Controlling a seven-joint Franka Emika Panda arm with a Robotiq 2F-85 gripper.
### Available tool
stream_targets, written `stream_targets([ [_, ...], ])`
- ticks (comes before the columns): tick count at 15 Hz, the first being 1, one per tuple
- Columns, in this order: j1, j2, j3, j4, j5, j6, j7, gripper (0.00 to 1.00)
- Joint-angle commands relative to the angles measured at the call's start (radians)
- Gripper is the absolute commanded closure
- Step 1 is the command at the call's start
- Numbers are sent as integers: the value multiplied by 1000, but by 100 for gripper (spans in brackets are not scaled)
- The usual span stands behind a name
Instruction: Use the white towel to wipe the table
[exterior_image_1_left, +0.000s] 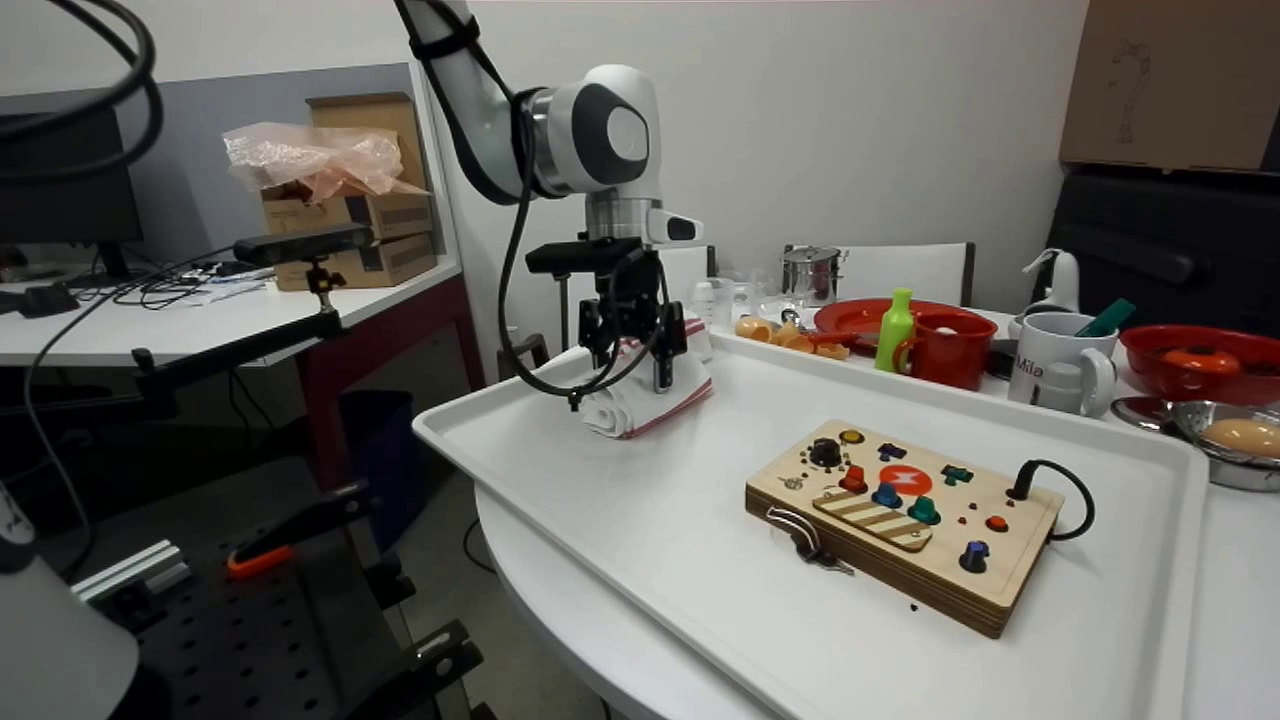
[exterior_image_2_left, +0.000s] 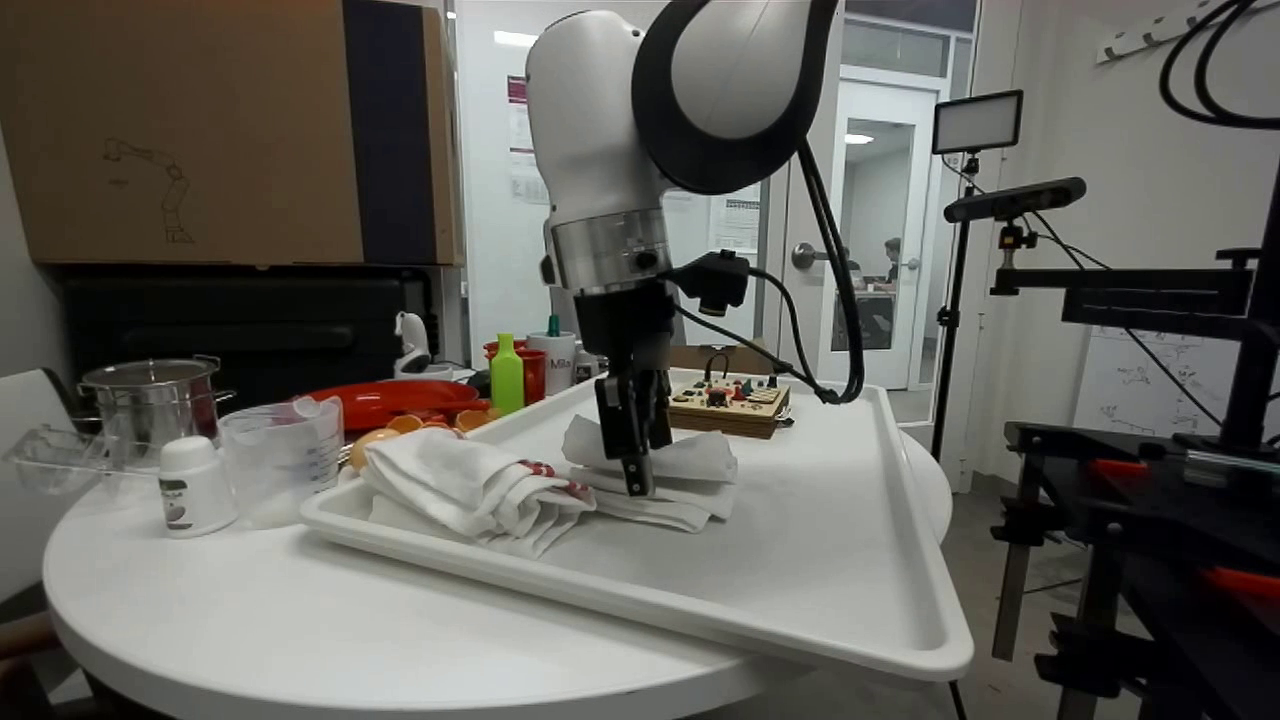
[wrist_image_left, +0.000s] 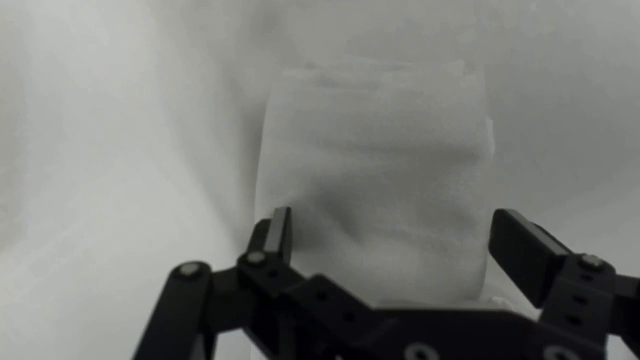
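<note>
The white towel (exterior_image_1_left: 655, 395) lies folded near a corner of the tray (exterior_image_1_left: 600, 510), a glossy white surface with a raised rim. A red stripe runs along its edge in an exterior view. Another white bunch with red stripes (exterior_image_2_left: 460, 485) sits beside the flat layers of the towel (exterior_image_2_left: 700, 470); whether both are one cloth I cannot tell. My gripper (wrist_image_left: 392, 217) points down over the towel, jaws wide apart, with the fold between and below them. One finger (exterior_image_2_left: 637, 475) reaches low in front of the layers; contact is not certain. Nothing is gripped.
A wooden board with coloured buttons (exterior_image_1_left: 905, 480) rests on the same surface. Beyond the long rim stand a green bottle (exterior_image_1_left: 896, 332), a red mug (exterior_image_1_left: 950, 355) and a white mug (exterior_image_1_left: 1050, 365). A measuring cup (exterior_image_2_left: 280, 460) and white bottle (exterior_image_2_left: 195, 490) are near the towel's corner.
</note>
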Motion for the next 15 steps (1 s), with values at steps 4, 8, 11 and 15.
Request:
stream_targets([
  [4, 11, 25, -6, 30, 16, -13, -1, 28],
  [8, 15, 20, -10, 27, 15, -10, 11, 57],
  [11, 16, 15, -8, 24, 17, -8, 12, 81],
  [15, 34, 3, -7, 17, 1, -8, 14, 100],
])
